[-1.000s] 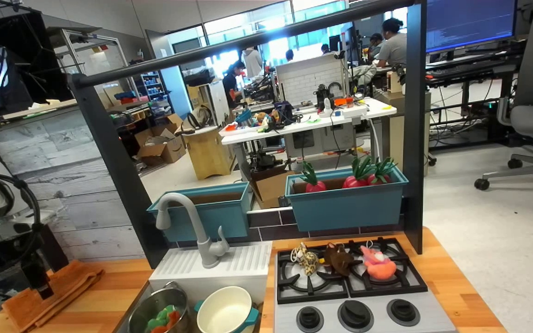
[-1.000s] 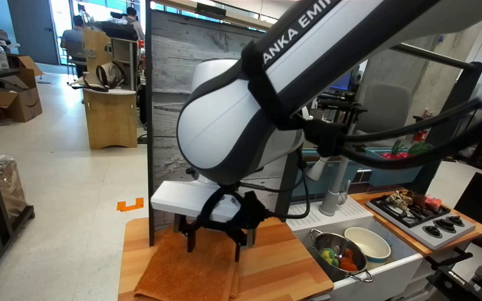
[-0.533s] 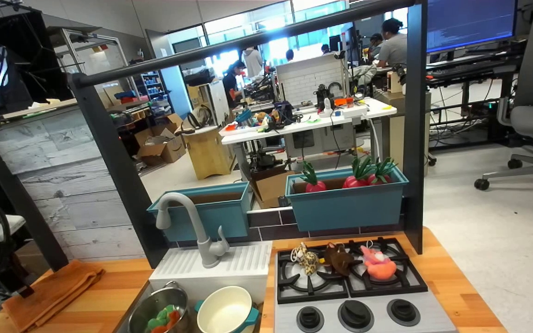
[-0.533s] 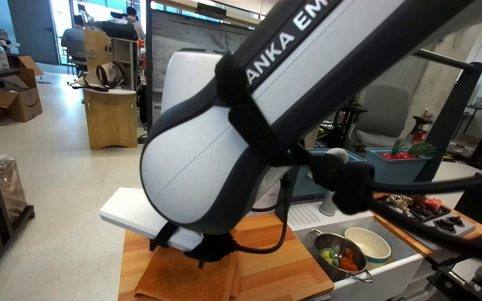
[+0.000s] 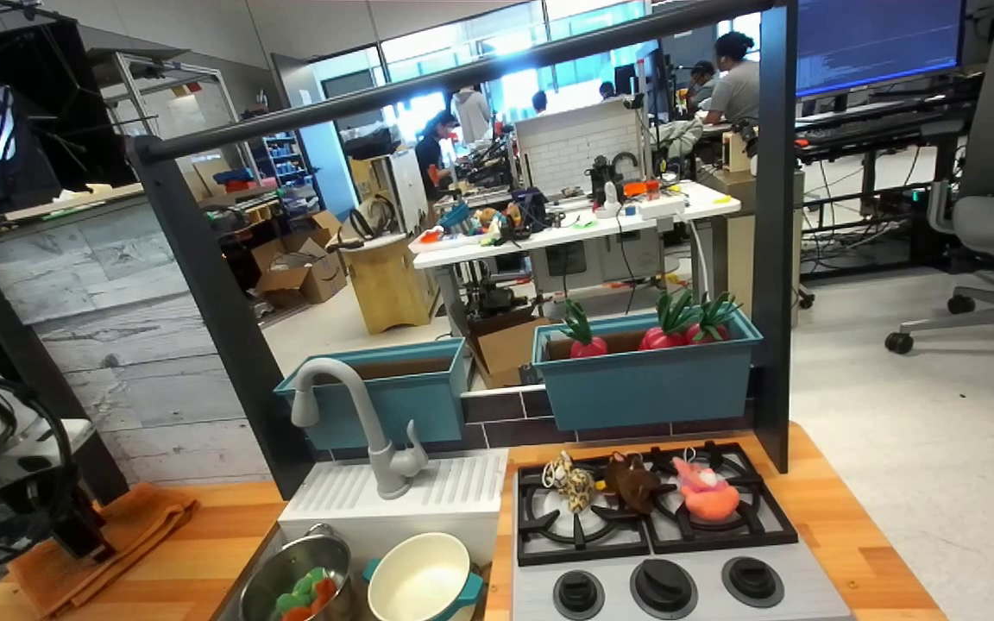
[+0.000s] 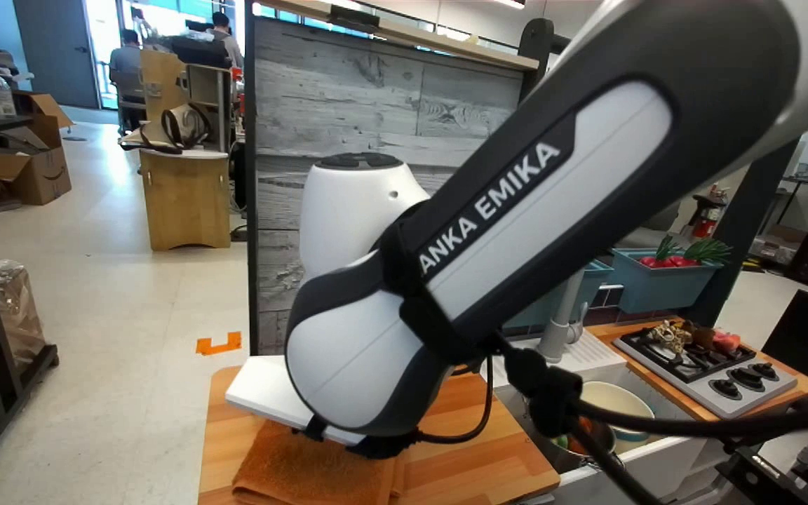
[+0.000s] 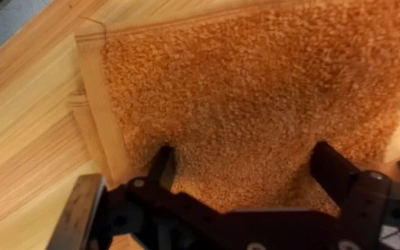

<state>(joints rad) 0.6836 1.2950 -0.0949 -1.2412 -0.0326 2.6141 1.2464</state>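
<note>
A folded orange towel (image 7: pixel 238 80) fills most of the wrist view. It lies on the wooden counter, also visible as the towel (image 5: pixel 139 526) at the lower left of an exterior view and the towel (image 6: pixel 320 473) under the arm in another. My gripper (image 7: pixel 244 147) is over it, pointing down, with its black fingers (image 7: pixel 330 166) spread wide. Only towel surface shows between them. Both tips are at the cloth, with dark shading round them; whether they press into it I cannot tell. In an exterior view the white arm (image 6: pixel 355 365) hides most of the gripper.
Beside the counter is a sink with a steel pot (image 5: pixel 297 569) of soft toys or play food, a cream pot (image 5: pixel 419 576) and a grey faucet (image 5: pixel 376 440). Plush toys (image 5: pixel 635 485) lie on the stove. A wood-patterned panel (image 6: pixel 348 91) stands behind the towel.
The arm swung aside and then came back, ending lower, with the gripper down at the towel. The towel has shifted very slightly. The fingers have stayed wide apart.
</note>
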